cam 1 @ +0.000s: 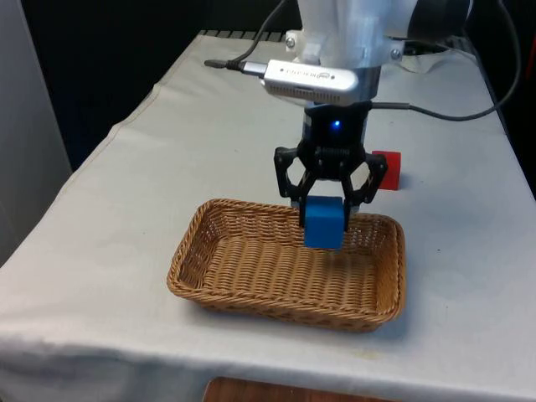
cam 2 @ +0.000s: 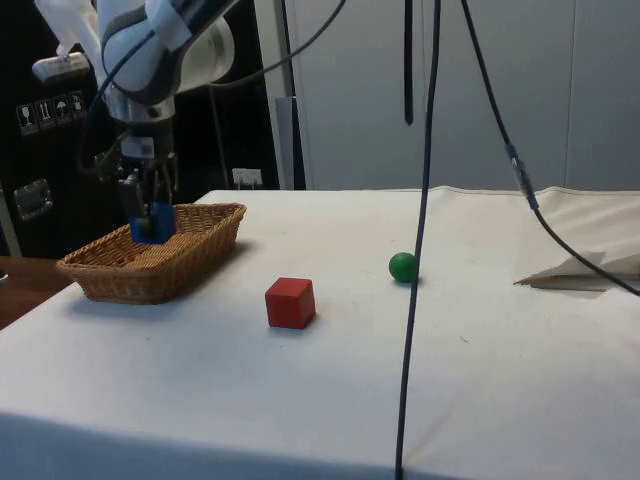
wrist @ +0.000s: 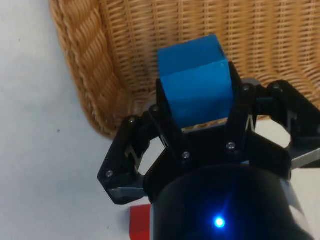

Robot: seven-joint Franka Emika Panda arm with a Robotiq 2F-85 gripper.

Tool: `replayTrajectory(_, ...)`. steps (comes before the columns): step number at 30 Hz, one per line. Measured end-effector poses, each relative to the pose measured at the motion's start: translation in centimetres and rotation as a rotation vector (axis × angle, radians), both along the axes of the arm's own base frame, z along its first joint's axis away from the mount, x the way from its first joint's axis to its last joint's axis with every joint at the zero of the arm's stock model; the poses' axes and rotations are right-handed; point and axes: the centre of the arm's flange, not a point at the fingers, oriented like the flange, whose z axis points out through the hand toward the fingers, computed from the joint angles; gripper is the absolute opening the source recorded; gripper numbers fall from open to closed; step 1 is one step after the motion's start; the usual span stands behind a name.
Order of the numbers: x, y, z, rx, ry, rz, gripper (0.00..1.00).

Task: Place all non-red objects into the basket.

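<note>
A blue cube (cam 1: 324, 222) hangs just above the floor of the wicker basket (cam 1: 209, 285), near its far rim, with my gripper (cam 1: 325, 219) shut on it. In the side view the blue cube (cam 2: 152, 224) sits level with the basket's (cam 2: 150, 272) rim, held by my gripper (cam 2: 152, 222). The wrist view has the blue cube (wrist: 196, 82) between the two fingers (wrist: 167, 115) over the basket's (wrist: 95, 75) weave. A red cube (cam 1: 389, 168) stands on the cloth behind the basket, also the red cube (cam 2: 290, 302) in the side view. A green ball (cam 2: 403, 266) lies farther along the table.
Black cables (cam 2: 420, 230) hang down across the side view. A folded white paper (cam 2: 580, 268) lies on the cloth towards the far end. The table edge (cam 1: 276, 378) runs close to the basket's near side.
</note>
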Motion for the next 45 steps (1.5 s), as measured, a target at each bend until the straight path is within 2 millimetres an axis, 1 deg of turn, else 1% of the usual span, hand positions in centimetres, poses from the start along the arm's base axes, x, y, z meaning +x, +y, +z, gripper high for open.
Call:
replayTrajectory(3, 0.4, -0.4, -0.9, -0.002, 0.000, -0.003, 0.02)
replayTrajectory(8, 0.4, -0.6, -1.7, -0.007, 0.003, -0.003, 0.02)
replayTrajectory(10, 0.4, -0.7, -2.4, -0.011, 0.005, -0.003, 0.02)
replayTrajectory(15, 0.5, -0.8, -2.9, -0.013, 0.003, -0.005, 0.02)
replayTrajectory(16, 0.5, -0.8, -2.9, -0.013, 0.003, -0.005, 0.07)
replayTrajectory(18, 0.5, -0.8, -2.9, -0.013, 0.004, -0.005, 0.24)
replayTrajectory(19, 0.5, -0.8, -2.9, -0.013, 0.004, -0.005, 0.24)
replayTrajectory(22, 0.5, -0.8, -2.9, -0.013, 0.005, -0.006, 0.52)
replayTrajectory(23, 0.5, -0.8, -2.9, -0.013, 0.005, -0.006, 0.71)
replayTrajectory(25, 0.5, -0.8, -2.9, -0.013, 0.005, -0.006, 0.91)
replayTrajectory(26, 0.5, -0.8, -2.9, -0.013, 0.005, -0.006, 0.97)
replayTrajectory(27, 0.5, -0.8, -2.9, -0.013, 0.005, -0.006, 1.00)
replayTrajectory(35, 0.5, -0.8, -3.0, -0.013, 0.006, -0.006, 1.00)
replayTrajectory(38, 0.6, -0.8, -2.4, -0.012, -0.003, -0.011, 1.00)
replayTrajectory(41, 0.6, -0.9, -1.1, -0.006, -0.004, -0.021, 1.00)
replayTrajectory(42, 0.5, -0.9, -0.2, 0.000, -0.001, -0.026, 1.00)
replayTrajectory(45, 0.4, -0.9, 0.8, 0.008, 0.001, -0.036, 1.00)
